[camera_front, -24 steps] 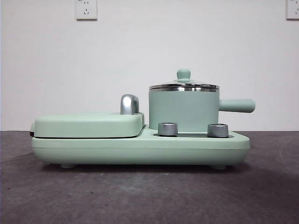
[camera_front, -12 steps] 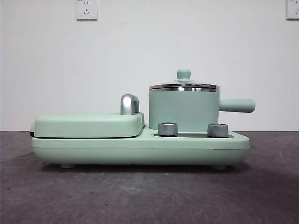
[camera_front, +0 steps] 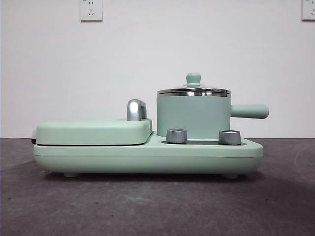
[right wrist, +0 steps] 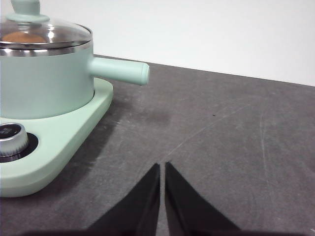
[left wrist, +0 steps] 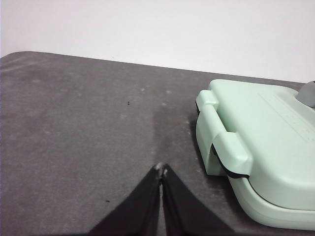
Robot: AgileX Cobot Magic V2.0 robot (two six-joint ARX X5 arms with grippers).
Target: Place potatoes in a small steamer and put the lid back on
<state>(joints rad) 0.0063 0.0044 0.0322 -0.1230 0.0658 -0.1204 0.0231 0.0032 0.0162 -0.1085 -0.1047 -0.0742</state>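
The small steamer (camera_front: 193, 117) stands on the right of the mint-green cooker base (camera_front: 147, 155), its side handle (camera_front: 249, 111) pointing right; the right wrist view shows it too (right wrist: 44, 81). The glass lid (camera_front: 194, 89) sits on its rim, knob up. Through the lid (right wrist: 44, 32) an orange-brown potato (right wrist: 22, 37) shows inside the pot. My right gripper (right wrist: 162, 167) is shut and empty, low over the table to the right of the cooker. My left gripper (left wrist: 161, 169) is shut and empty, beside the cooker's left end.
A flat griddle cover (camera_front: 93, 131) with a chrome handle (camera_front: 136, 109) fills the base's left half (left wrist: 266, 137). Two steel dials (camera_front: 176, 135) (camera_front: 229, 137) sit in front of the pot. Dark grey table (camera_front: 147, 206) runs to a white wall with sockets.
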